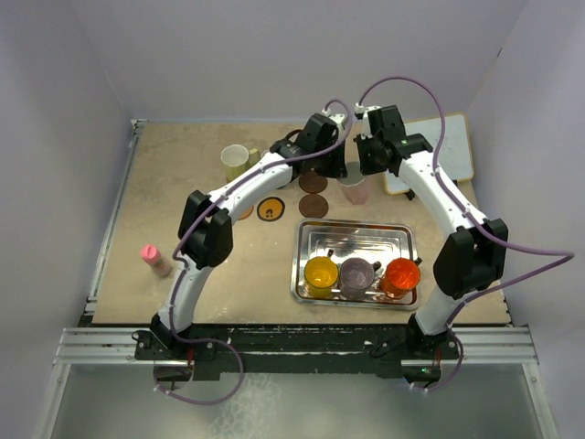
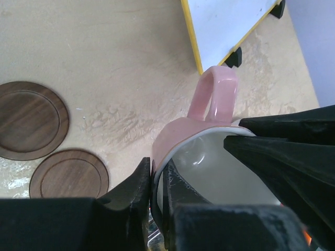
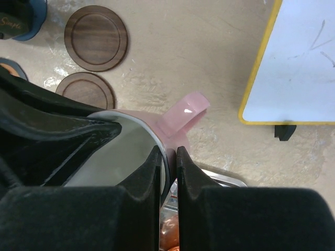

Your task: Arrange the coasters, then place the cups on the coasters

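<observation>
Clamping pink cup [image 2: 209, 107] rim, left gripper [image 2: 155, 180] and right gripper [image 3: 168, 162] both closed on it; cup base hidden

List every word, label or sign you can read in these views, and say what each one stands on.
"Simpl…", gold script on the black cup: blurred and cut by the frame edge, so only a rough reading.
Mark in the middle of the orange coaster with black ring: too small to read.
Whiteboard: faint pen strokes only, no words.

Left claw [image 1: 336, 173] and right claw [image 1: 367, 170] meet at pink cup [image 1: 355, 191] (behind the tray [image 1: 300, 261]).
</observation>
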Robot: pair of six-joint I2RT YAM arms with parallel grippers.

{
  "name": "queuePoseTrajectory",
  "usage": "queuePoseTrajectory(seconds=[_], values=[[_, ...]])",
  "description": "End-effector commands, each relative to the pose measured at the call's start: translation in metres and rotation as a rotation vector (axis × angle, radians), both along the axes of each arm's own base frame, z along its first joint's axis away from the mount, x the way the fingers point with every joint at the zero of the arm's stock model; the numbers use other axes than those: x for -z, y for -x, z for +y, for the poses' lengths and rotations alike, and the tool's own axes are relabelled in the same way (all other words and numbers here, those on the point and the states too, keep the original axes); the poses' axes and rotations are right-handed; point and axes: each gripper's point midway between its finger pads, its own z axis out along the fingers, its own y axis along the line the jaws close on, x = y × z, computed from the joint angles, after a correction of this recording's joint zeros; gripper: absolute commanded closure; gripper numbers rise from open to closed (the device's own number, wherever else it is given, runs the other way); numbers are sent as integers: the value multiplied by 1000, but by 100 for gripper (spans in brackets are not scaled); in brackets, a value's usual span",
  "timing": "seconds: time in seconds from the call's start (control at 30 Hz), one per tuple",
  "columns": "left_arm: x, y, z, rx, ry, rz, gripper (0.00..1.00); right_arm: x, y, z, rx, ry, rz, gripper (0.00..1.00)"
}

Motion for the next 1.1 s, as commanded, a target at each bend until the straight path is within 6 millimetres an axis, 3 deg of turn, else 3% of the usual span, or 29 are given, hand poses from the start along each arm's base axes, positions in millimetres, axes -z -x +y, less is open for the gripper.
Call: queuePoseTrajectory(seconds=[0.0,0.27,0.57,0.87,1.07], values=[[-41,-21,-12,16,58,-154,97,-48,5,37,-131,-176,-82,100],[-66,-37,-5,20,24,-296,97,-44,13,55,-201,-251,-43,100],[-80,-53,18,29,-21,-389,97,-49,15,49,-219,-241,-59,77],[-81,-79,53,48,-67,-444,97,-52,13,27,-204,-292,-60,70],[-68,-93,75,83,-124,-452,97,-44,13,6,-182,-289,-52,70]])
